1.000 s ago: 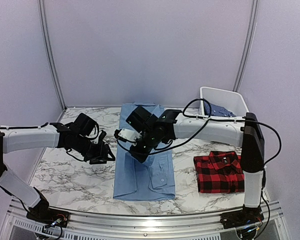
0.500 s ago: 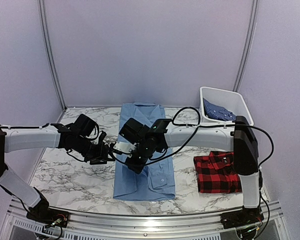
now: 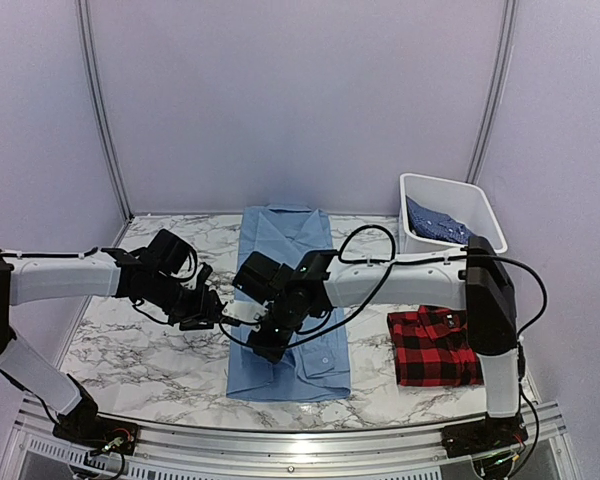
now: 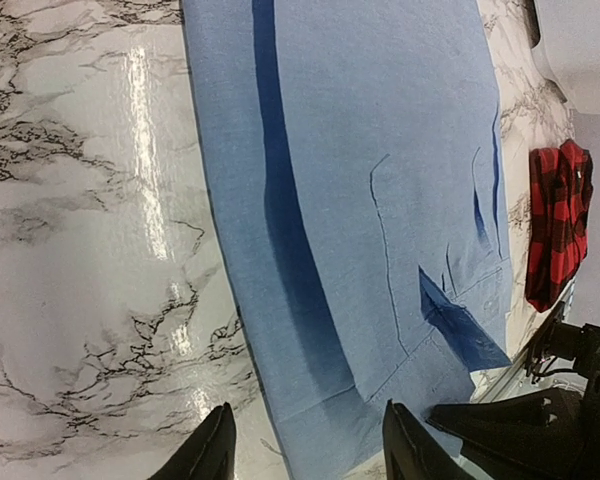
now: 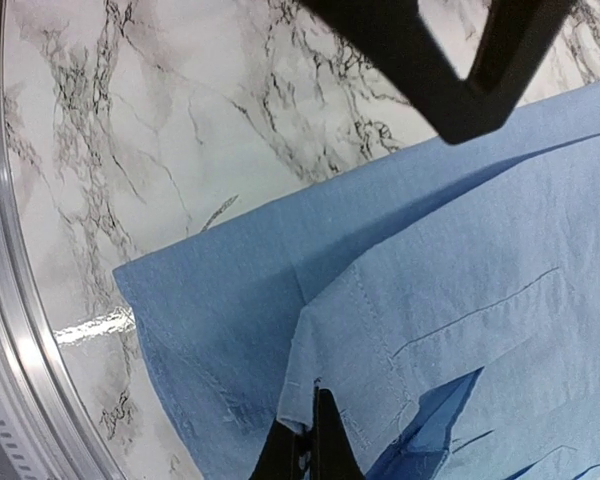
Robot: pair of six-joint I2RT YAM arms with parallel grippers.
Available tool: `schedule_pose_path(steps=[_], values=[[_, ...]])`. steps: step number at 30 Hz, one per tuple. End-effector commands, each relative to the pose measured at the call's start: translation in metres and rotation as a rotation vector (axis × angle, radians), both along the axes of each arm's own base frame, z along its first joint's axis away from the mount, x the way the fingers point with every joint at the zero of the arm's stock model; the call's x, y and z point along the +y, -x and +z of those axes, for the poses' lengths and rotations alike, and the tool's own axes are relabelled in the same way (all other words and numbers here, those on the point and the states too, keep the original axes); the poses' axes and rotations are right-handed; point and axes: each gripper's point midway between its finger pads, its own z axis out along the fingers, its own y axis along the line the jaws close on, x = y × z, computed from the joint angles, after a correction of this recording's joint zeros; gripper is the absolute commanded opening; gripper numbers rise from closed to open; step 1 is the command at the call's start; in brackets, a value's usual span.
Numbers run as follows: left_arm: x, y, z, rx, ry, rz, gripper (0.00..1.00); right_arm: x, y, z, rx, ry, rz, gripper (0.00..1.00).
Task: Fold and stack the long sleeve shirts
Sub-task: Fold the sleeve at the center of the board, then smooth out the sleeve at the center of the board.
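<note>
The light blue shirt (image 3: 290, 300) lies flat and lengthwise in the middle of the marble desk (image 3: 130, 350), its collar at the far edge and its hem toward the near edge, with a sleeve folded in over its front. The left end effector (image 3: 208, 312) reaches in from the left and sits at the shirt's left edge. In the left wrist view its two fingers (image 4: 215, 450) stand well apart and grip nothing, and the shirt's edge runs between them. The right arm stretches across from the right side. The right end effector (image 3: 263, 345) is down on the near left part of the same shirt, just beside the left one. In the right wrist view its fingers (image 5: 320, 440) are pressed together at the edge of the folded-over layer, and they appear to be pinching that cloth, which stands slightly off the layer beneath and casts a shadow there. The red-and-black plaid shirt (image 3: 438, 345) lies folded on the near right of the desk, apart from the blue one. At the far right stands the white bin (image 3: 480, 205), with the darker blue patterned shirt (image 3: 435, 225) bunched inside it.
</note>
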Motion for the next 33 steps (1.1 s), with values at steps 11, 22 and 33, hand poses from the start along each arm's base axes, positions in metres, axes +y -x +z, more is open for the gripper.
schedule_pose_path(steps=[11, 22, 33], values=[[0.002, 0.001, -0.005, 0.009, 0.006, 0.007, 0.52, 0.014, 0.003, 0.027, -0.004, -0.103, -0.021, 0.43], [-0.009, -0.016, 0.002, -0.031, 0.052, 0.032, 0.48, 0.008, -0.137, 0.086, -0.054, -0.425, -0.369, 0.18], [-0.030, -0.042, 0.011, -0.074, 0.123, 0.053, 0.44, 0.001, -0.268, 0.095, 0.019, -0.745, -0.514, 0.00]])
